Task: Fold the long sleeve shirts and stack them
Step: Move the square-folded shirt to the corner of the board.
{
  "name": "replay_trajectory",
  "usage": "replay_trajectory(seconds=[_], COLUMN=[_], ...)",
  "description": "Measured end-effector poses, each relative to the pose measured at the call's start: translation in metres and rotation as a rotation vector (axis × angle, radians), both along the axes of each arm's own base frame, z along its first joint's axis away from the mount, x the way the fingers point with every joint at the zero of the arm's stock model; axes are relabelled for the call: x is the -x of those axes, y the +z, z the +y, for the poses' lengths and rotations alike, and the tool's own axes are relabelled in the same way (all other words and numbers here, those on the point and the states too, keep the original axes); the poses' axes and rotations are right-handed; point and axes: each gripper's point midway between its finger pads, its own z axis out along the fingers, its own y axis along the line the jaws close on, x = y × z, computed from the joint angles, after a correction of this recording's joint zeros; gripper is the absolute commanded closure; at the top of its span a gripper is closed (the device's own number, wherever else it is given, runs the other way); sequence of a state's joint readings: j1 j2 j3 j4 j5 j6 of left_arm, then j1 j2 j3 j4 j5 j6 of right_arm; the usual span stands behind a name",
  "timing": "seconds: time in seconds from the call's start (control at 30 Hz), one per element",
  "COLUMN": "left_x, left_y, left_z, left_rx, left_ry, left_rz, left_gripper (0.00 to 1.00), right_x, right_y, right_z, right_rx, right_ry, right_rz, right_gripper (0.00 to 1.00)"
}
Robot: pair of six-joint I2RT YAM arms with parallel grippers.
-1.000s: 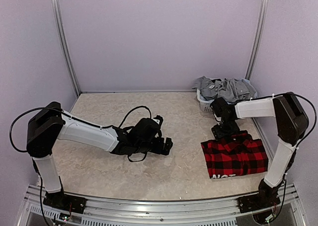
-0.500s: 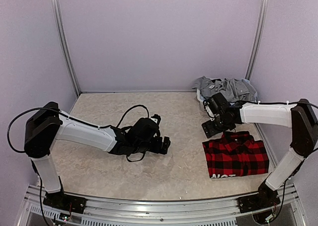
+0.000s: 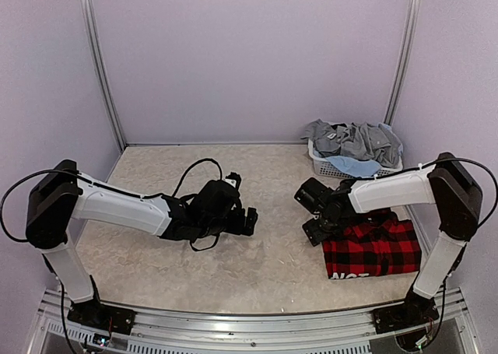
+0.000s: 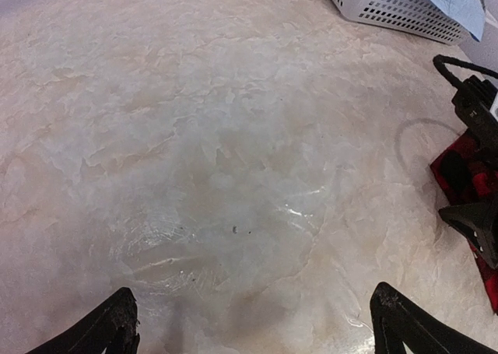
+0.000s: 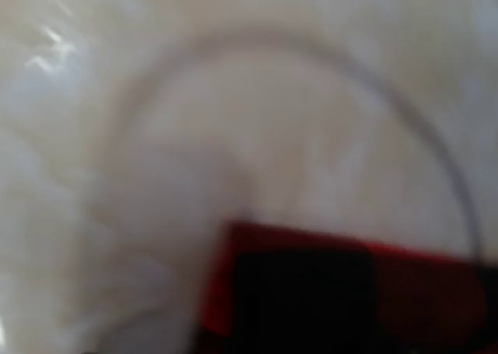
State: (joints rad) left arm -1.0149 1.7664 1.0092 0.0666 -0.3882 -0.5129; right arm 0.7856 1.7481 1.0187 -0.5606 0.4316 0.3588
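Note:
The red-and-black plaid shirt (image 3: 372, 247) lies folded at the right front of the table, white lettering at its near edge. Its corner shows blurred in the right wrist view (image 5: 334, 292) and at the right edge of the left wrist view (image 4: 455, 171). The grey shirt (image 3: 354, 140) lies crumpled in a white basket (image 3: 331, 168) at the back right. My right gripper (image 3: 313, 231) hovers at the plaid shirt's left far corner; its fingers do not show clearly. My left gripper (image 3: 247, 222) is wide open and empty, low over bare table at centre, fingertips (image 4: 117, 323) far apart.
A light blue cloth (image 3: 362, 166) hangs over the basket's front rim, also seen in the left wrist view (image 4: 459, 4) with the basket (image 4: 389, 8). The right arm's black wrist (image 4: 478, 109) is close to my left gripper's right. Walls enclose three sides.
My right gripper swung from the plaid shirt's far edge leftward and down to its left corner. The left gripper drew back slightly to the left. The shirts have not visibly moved.

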Motion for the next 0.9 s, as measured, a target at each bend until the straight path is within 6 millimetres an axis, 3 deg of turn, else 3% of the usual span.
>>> replay_trajectory(seconds=[0.43, 0.7, 0.9], left_x=[0.000, 0.001, 0.001], left_y=[-0.002, -0.003, -0.004], left_z=[0.002, 0.003, 0.002], left_rx=[-0.010, -0.015, -0.014], left_ry=[-0.001, -0.003, -0.007], left_rz=[0.001, 0.005, 0.008], left_gripper=[0.01, 0.01, 0.01], right_x=[0.026, 0.027, 0.024], right_y=[0.000, 0.001, 0.002], right_z=[-0.051, -0.087, -0.094], right_rx=[0.090, 0.099, 0.100], right_ry=[-0.193, -0.303, -0.316], right_rz=[-0.001, 0.020, 0.024], right_gripper=[0.17, 0.15, 0.14])
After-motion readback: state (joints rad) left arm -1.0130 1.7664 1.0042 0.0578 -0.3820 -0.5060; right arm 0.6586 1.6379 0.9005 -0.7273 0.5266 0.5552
